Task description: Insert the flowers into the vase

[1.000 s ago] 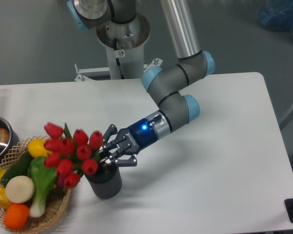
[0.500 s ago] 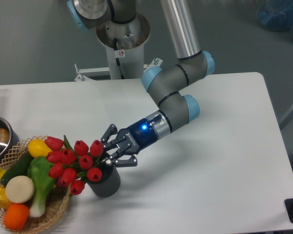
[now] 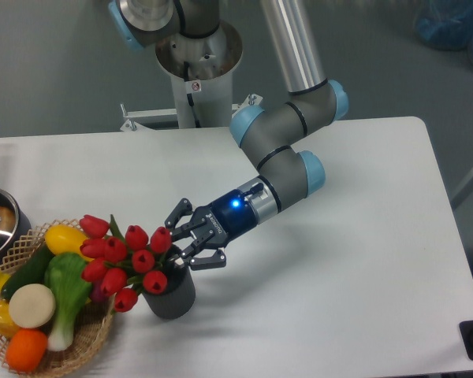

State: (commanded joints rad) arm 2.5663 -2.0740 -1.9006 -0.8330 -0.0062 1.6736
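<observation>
Camera view: the flowers [image 3: 122, 260] lean left out of the vase [image 3: 169, 295]; the end effector [image 3: 191, 239], fingers partly open, is just beside them.

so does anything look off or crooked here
The tulips sit askew: their stems are in the vase, but the bunch leans far left, over the rim of the wicker basket. The vase looks upright. The claw is open beside them.
</observation>
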